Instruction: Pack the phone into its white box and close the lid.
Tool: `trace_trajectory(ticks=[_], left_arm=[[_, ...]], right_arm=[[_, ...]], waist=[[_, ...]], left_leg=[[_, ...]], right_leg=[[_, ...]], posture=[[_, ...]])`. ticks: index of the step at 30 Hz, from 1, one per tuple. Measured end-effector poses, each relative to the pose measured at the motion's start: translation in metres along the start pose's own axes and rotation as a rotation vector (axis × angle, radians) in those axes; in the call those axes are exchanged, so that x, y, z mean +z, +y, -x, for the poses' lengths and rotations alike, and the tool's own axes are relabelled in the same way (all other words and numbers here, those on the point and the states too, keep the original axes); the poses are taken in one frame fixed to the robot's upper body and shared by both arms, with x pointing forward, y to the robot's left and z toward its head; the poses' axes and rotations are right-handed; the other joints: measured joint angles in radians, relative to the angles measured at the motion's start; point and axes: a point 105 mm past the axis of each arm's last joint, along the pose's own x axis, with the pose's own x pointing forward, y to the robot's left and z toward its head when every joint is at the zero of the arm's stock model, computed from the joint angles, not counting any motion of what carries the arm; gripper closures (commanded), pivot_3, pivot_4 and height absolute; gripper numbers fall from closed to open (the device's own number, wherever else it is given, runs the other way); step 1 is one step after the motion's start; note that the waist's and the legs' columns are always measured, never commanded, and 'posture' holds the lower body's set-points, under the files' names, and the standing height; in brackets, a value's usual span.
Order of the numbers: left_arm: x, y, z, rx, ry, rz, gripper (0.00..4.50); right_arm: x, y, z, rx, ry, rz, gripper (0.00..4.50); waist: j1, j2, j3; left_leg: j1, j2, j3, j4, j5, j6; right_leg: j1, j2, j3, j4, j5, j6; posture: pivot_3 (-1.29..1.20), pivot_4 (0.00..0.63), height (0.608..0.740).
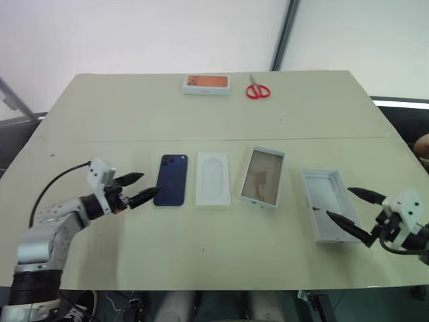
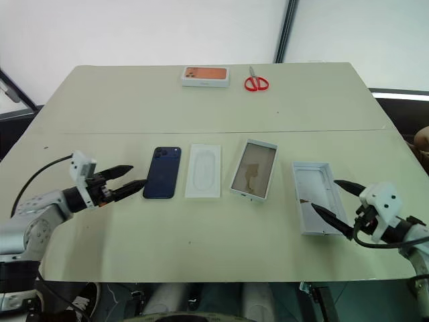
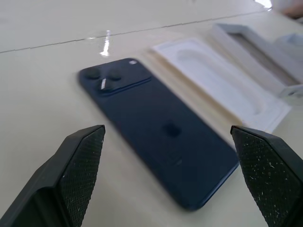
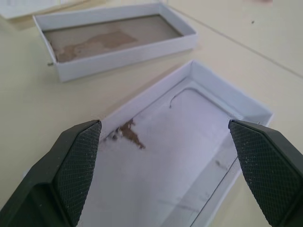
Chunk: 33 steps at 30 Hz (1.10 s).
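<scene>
The dark navy phone [image 1: 171,179] lies back-up on the table, its camera cluster at the far end. My left gripper [image 1: 139,187] is open just left of it, fingertips close to its near left edge; the left wrist view shows the phone [image 3: 156,127] between the spread fingers. The white box [image 1: 263,177] with a tan floor sits right of centre. Further right lies the lid [image 1: 326,204], pale inside facing up. My right gripper [image 1: 355,211] is open at the lid's near right side, and the lid [image 4: 180,142] shows between its fingers.
A flat white insert [image 1: 213,178] with an oval recess lies between phone and box. At the table's far edge sit a small white box with an orange top [image 1: 207,84] and red scissors [image 1: 257,90]. The near table edge runs well below both grippers.
</scene>
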Motion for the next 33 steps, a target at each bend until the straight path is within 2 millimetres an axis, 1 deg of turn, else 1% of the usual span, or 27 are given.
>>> trace_trajectory(ticks=[3,7,10,13,15,17,20,25,29,31,33], left_arm=[[0.001,-0.02,-0.022,-0.054,0.013,0.07,0.03],[0.005,-0.031,-0.045,-0.072,0.034,0.186,0.03],[0.005,-0.032,-0.058,-0.052,0.107,0.186,0.03],[0.006,-0.037,-0.075,-0.037,0.151,0.213,0.03],[0.003,-0.04,-0.083,-0.016,0.188,0.234,0.03],[0.004,-0.043,-0.088,0.002,0.227,0.246,0.03],[0.004,-0.046,-0.089,0.013,0.277,0.264,0.03],[0.004,-0.048,-0.092,0.026,0.31,0.299,0.03],[0.004,-0.053,-0.102,0.029,0.348,0.393,0.03],[0.001,-0.06,-0.108,0.013,0.366,0.445,0.03],[0.002,-0.059,-0.11,0.019,0.379,0.477,0.03]], right_arm=[[0.014,0.006,-0.016,0.043,-0.037,0.026,0.0],[0.021,0.009,-0.029,0.057,-0.061,0.026,0.0],[0.019,0.012,-0.032,0.065,-0.058,0.02,0.0],[0.018,0.012,-0.033,0.06,-0.058,0.014,0.0],[0.018,0.013,-0.034,0.06,-0.063,0.012,0.0],[0.018,0.013,-0.035,0.053,-0.064,0.01,0.0],[0.018,0.013,-0.035,0.044,-0.067,0.008,0.0],[0.017,0.014,-0.037,0.04,-0.069,0.007,0.0],[0.019,0.015,-0.042,0.041,-0.078,0.018,0.0],[0.021,0.015,-0.043,0.041,-0.084,0.023,0.0],[0.021,0.016,-0.045,0.041,-0.087,0.03,0.0]], waist=[[0.001,0.0,0.0],[0.005,-0.001,0.0],[0.003,-0.001,0.0],[0.003,-0.001,0.0],[0.003,-0.001,0.0],[0.002,-0.001,0.0],[0.0,0.0,0.0],[0.002,0.0,0.0],[0.004,0.0,0.0],[0.003,-0.001,0.0],[0.003,0.0,0.0]], left_leg=[[0.0,0.0,0.0,0.0,0.0,0.0],[0.0,-0.001,-0.001,0.002,0.0,0.0],[0.0,-0.001,-0.001,0.002,0.0,0.0],[0.0,-0.001,0.0,0.002,0.0,0.0],[0.0,-0.001,-0.001,0.002,0.0,0.0],[0.0,-0.001,-0.001,0.002,0.0,0.0],[0.001,-0.001,0.0,0.001,0.0,0.0],[0.004,-0.001,0.0,0.001,0.0,0.0],[0.01,-0.002,-0.001,0.001,0.0,0.001],[0.01,-0.002,-0.001,0.001,-0.001,0.001],[0.011,-0.002,-0.001,0.001,-0.001,0.001]], right_leg=[[0.0,0.001,0.0,0.0,0.0,0.0],[0.001,0.002,-0.001,0.0,0.0,0.0],[0.001,0.002,-0.001,0.0,0.0,0.0],[0.001,0.002,-0.001,0.0,0.0,0.001],[0.001,0.002,-0.001,0.0,0.0,0.001],[0.001,0.003,-0.001,0.0,0.0,0.001],[0.002,0.003,0.0,0.0,0.0,0.001],[0.006,0.003,0.0,0.0,0.0,0.001],[0.013,0.003,-0.001,-0.002,-0.001,0.002],[0.013,0.003,-0.001,-0.002,-0.001,0.003],[0.013,0.003,-0.001,-0.002,-0.001,0.003]], posture=[[0.0,0.15,0.74],[0.0,0.15,0.74],[0.0,0.15,0.74],[0.0,0.15,0.74],[0.0,0.15,0.74],[0.0,0.15,0.74],[0.0,0.15,0.74],[0.0,0.15,0.74],[0.0,0.15,0.74],[0.0,0.15,0.74],[0.0,0.15,0.74]])
